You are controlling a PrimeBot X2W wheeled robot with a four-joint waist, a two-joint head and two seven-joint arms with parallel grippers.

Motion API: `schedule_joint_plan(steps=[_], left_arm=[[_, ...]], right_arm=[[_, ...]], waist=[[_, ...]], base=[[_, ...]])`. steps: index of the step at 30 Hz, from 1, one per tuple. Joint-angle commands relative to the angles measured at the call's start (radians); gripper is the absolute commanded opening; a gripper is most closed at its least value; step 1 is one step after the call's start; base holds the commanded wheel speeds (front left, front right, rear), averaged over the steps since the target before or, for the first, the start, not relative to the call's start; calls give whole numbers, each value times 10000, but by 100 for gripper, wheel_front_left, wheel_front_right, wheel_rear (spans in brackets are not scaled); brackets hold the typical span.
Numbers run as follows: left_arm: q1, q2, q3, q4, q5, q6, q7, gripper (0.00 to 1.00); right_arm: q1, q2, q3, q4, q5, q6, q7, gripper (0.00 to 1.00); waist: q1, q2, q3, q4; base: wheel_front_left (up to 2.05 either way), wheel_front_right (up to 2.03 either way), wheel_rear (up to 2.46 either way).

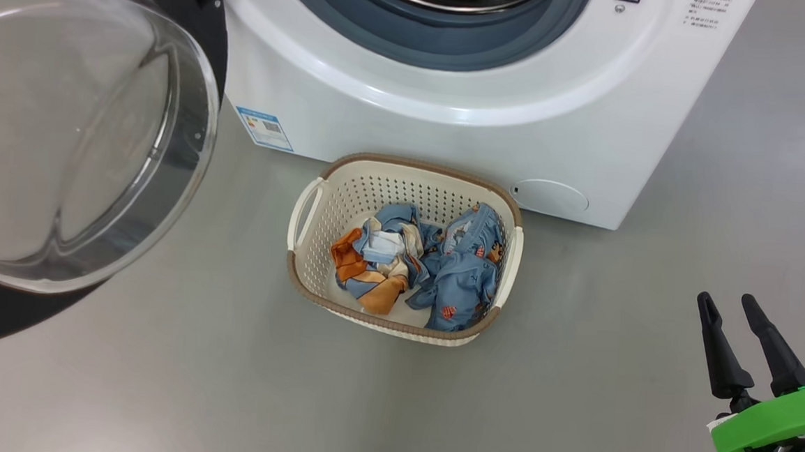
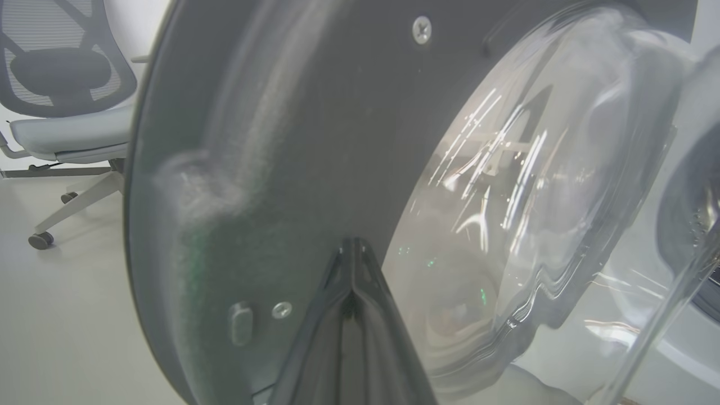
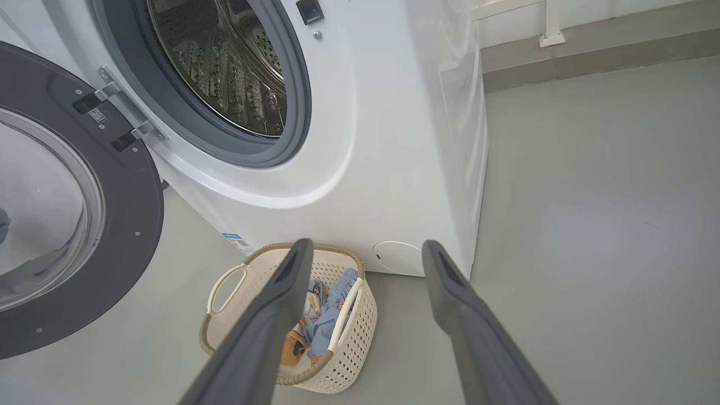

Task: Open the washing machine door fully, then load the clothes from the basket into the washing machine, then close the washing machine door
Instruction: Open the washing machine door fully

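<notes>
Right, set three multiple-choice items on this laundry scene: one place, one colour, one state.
1. Where does the basket stand? A in the drum; B on the floor before the washing machine; C atop the machine.
2. What colour is the basket's rim? A brown; B green; C black.
3. How is the washing machine door? A shut; B missing; C swung open.
Answers: B, grey floor lies under it; A, a brown band tops the cream walls; C, the drum mouth stands uncovered.

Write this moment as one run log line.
washing machine door: open | clothes: in basket | left gripper: shut, by door | right gripper: open, empty
</notes>
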Motion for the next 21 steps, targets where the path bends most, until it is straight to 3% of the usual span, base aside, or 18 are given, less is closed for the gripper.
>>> schedule_joint_plan(steps=[1,13,21], left_arm=[[-420,722,488,-144,136,-19,-62,0],[-1277,1233,2030,880,710,-355,-62,0],[-1656,1595,2515,1516,956,-697,-62,0]], right_arm=[[-141,-205,207,-248,-60,14,-132,100],[-448,-381,328,-301,-92,14,-132,100],[-587,-519,370,-328,-98,14,-132,100]], waist=[[0,-1,165,-41],[0,-1,612,-247],[0,-1,823,-356]], base=[[0,0,0],[0,0,0],[0,0,0]])
